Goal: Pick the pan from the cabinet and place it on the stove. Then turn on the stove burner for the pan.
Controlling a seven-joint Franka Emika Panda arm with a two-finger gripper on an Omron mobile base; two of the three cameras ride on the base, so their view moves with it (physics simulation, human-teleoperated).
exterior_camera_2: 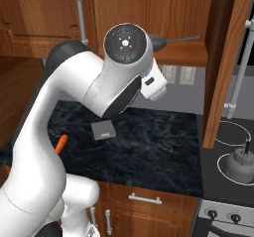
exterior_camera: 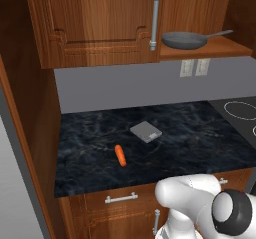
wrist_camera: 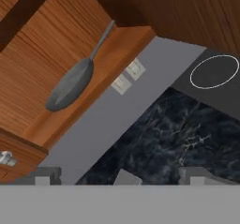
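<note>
Pan (exterior_camera: pixel 184 40) sits on the open shelf of the cabinet (exterior_camera: pixel 95 23), just right of the closed door's silver bar handle, its long handle pointing right and away from that door. Stove (exterior_camera: pixel 240 114) lies below and right of the pan, white burner ring (wrist_camera: pixel 214 71) bare. Gripper (wrist_camera: pixel 119 178) open, jaws wide with nothing between them, held apart from the pan and facing the wall below it. On the countertop (exterior_camera: pixel 190 143) under the pan: a small grey box (exterior_camera: pixel 146 131) and a carrot (exterior_camera: pixel 120 155). A kettle (exterior_camera_2: pixel 241 162) stands on a stove ring.

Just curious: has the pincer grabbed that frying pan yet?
Apart. In the hand view the pincer is open, with the frying pan far off on its shelf.
</note>
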